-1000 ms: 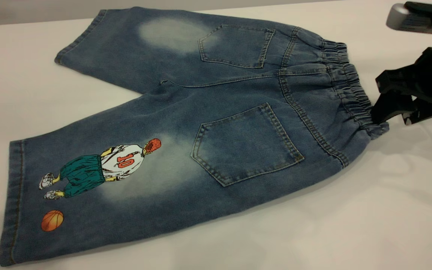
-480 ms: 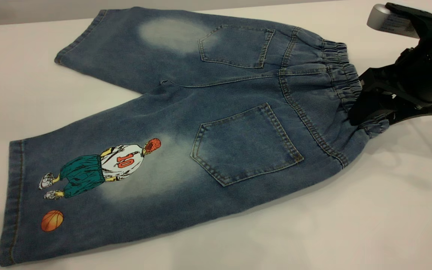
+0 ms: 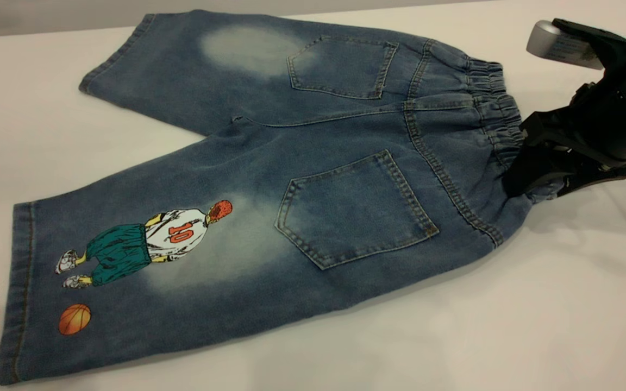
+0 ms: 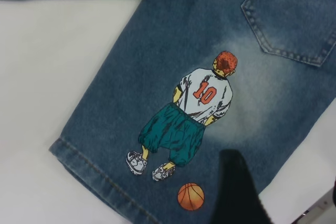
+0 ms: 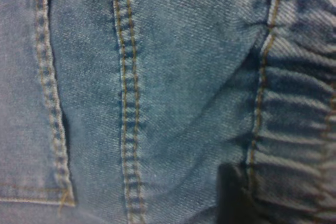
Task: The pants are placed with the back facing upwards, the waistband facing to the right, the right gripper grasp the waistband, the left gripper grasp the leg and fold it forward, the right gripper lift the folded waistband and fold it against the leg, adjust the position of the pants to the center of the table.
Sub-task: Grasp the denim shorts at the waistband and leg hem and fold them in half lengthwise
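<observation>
The pants lie flat on the table, back pockets up, with the ruffled waistband at the right. My right gripper is at the waistband's near end, jaws closing over the gathered denim, which bunches there. In the right wrist view one dark fingertip rests on the waistband seam. The printed leg points left. In the left wrist view my left gripper hangs open above that leg, one finger beside the orange ball. It is outside the exterior view.
The plain leg with its faded patch spreads toward the far left. Bare white tabletop runs along the near side and to the right of the pants.
My right gripper has moved left and down onto the near end of the waistband, and the denim corner there has bunched and drawn in slightly. The rest of the pants have not shifted.
</observation>
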